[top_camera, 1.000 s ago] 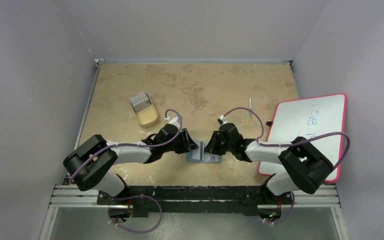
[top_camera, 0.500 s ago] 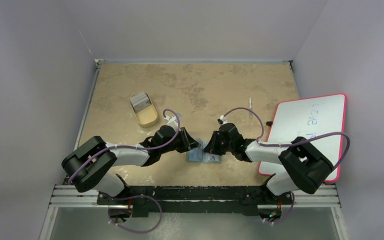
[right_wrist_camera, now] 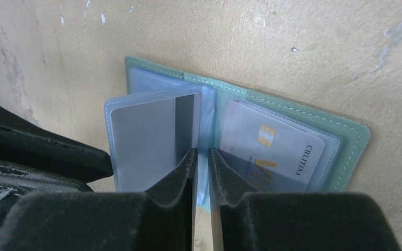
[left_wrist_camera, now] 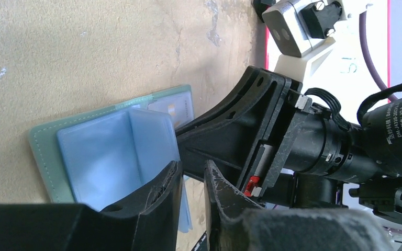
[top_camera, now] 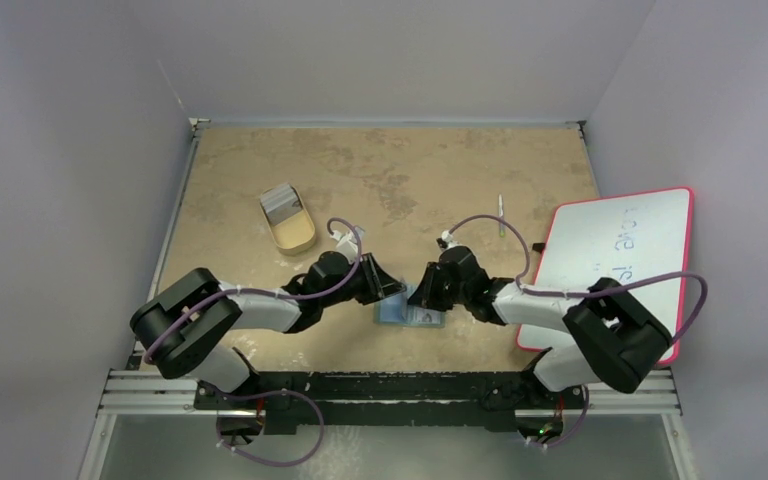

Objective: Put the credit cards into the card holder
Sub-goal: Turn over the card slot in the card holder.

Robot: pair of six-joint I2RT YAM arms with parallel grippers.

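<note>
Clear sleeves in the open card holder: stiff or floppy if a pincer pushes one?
Likely floppy: the clear sleeves look thin, and one fans past the edge of the green cover of the card holder. The sleeve with the silver card is probably stiffer where the card backs it. Their glossy surface suggests they may slip.

We take this for a robotics lab, a boxed-in test cell. The left arm (top_camera: 250,305) and right arm (top_camera: 540,305) are bolted to a metal rail (top_camera: 390,395) at the near edge of a mottled tan table (top_camera: 440,170), with bare grey walls (top_camera: 70,150) around it (plain panels on three sides). A purple cable (top_camera: 480,217) loops off the machinery, and a scribbled-on, pink-edged whiteboard (top_camera: 620,240) lies alongside.
</note>
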